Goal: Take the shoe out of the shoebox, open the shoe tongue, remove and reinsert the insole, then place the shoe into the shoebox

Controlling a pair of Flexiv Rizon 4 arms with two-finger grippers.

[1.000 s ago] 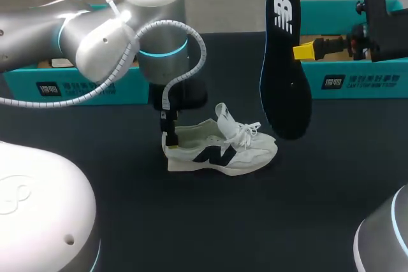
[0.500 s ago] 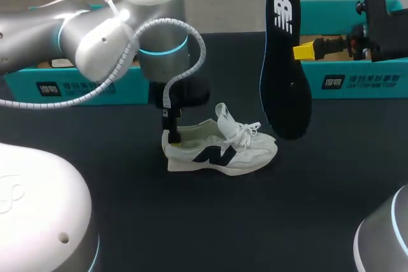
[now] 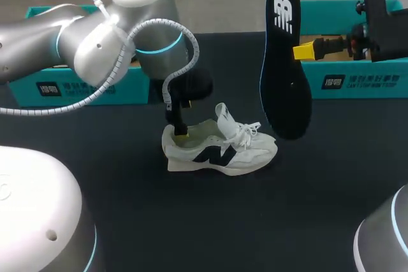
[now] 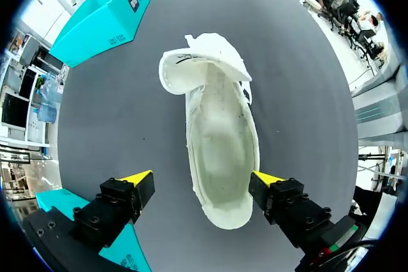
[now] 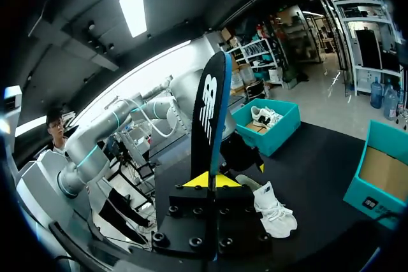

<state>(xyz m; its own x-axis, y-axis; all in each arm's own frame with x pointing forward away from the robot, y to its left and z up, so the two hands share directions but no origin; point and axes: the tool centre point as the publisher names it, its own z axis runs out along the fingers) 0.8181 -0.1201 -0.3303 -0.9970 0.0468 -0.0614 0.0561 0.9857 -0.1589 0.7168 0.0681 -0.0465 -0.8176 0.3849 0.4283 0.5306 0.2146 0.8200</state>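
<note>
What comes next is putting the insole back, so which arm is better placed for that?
Right. The right end effector is shut on the insole, held upright beside the shoe. The left end effector is open, straddling its heel, likely better for steadying.

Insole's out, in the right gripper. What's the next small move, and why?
Probably shut the left gripper on the shoe's heel to steady it. Its open fingers straddle the heel without touching, the shoe stands unheld, and the right gripper holds the insole upright, ready for reinsertion.

Left jaws apart (right jaws clamped).
</note>
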